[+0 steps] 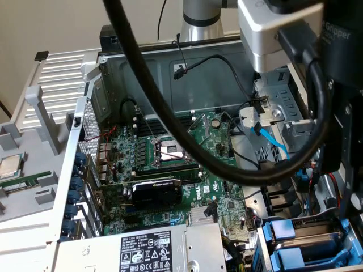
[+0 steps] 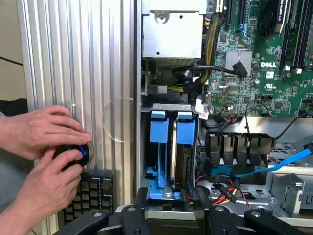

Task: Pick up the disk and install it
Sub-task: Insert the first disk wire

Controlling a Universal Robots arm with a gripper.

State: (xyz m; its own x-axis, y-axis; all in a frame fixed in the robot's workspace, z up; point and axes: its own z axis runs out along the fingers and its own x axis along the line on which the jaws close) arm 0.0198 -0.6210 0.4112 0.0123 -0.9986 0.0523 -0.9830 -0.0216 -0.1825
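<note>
Two blue-fronted carriers stand side by side in the drive bay [image 2: 146,110] at the corner of the open computer case. The one with a grey metal body in it is the disk [image 2: 183,156]; the other carrier [image 2: 158,132] is beside it. In the exterior view the same pair sits at the lower right, with the disk [image 1: 317,238] standing on its edge in the bay. My gripper [image 2: 171,197] hangs over the near end of the bay, its black fingers [image 2: 140,203] apart on either side of the carriers. Nothing is lifted or clamped between them.
The green motherboard [image 1: 170,153] with a graphics card [image 1: 156,190] fills the case floor, and the power supply [image 1: 147,252] is at the front. A thick black cable [image 1: 170,122] and blue data cables [image 2: 274,164] cross the case. A person's hands [image 2: 41,147] rest on a black knob, beside a keyboard [image 2: 95,193].
</note>
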